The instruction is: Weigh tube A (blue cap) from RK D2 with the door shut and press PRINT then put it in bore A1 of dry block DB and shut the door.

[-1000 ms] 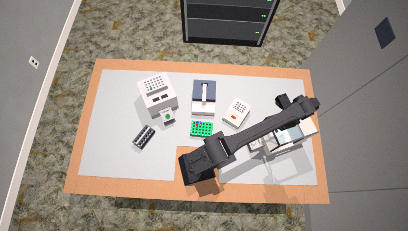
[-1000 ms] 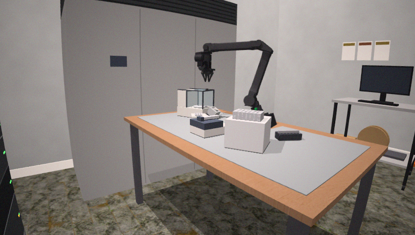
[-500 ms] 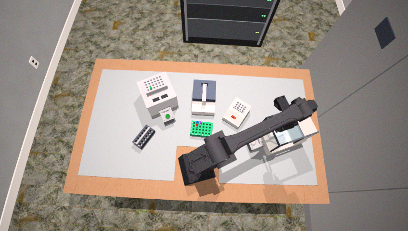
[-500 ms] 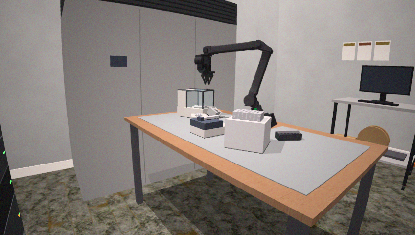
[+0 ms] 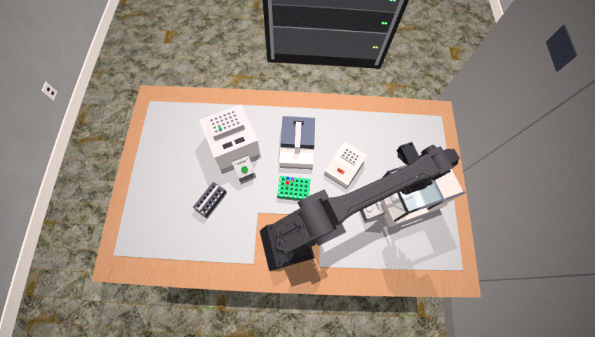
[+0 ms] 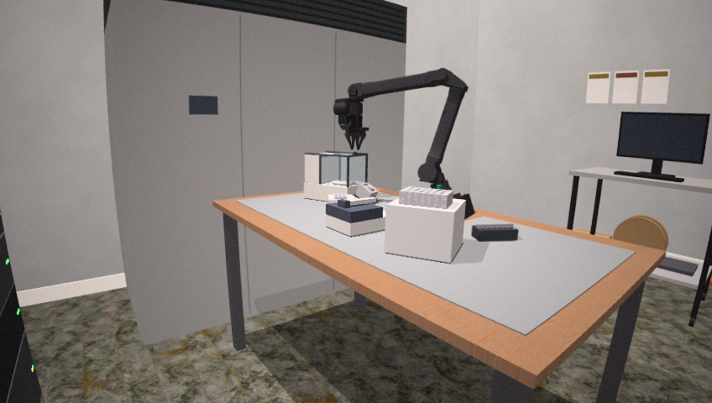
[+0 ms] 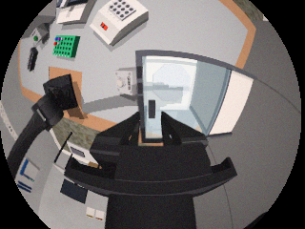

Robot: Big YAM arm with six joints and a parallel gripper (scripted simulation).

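My gripper (image 6: 354, 148) (image 7: 150, 114) points down over the front part of the balance's glass box, just above its top. Its fingers are part open with nothing between them. The balance (image 6: 316, 191) (image 7: 232, 102) stands at the right of the bench. Its dark door handle (image 7: 152, 109) shows between the fingertips, near the front edge, so the top pane looks shut. No tube is seen on the pan (image 7: 172, 81). The white PRINT key (image 7: 120, 83) is on the sloping front. The blue-capped tube (image 5: 288, 177) is in the green rack (image 5: 293, 197). The dry block (image 5: 334, 173) (image 7: 111, 35) shows no tube.
Red and purple caps stand beside the blue one. The spectrophotometer (image 5: 296, 160) (image 6: 349, 227), the mixer (image 5: 236, 156) (image 6: 421, 232) with a green cap, and the magnet block (image 5: 210, 199) (image 6: 494, 233) stand further left. My arm reaches across the bench beside the dry block.
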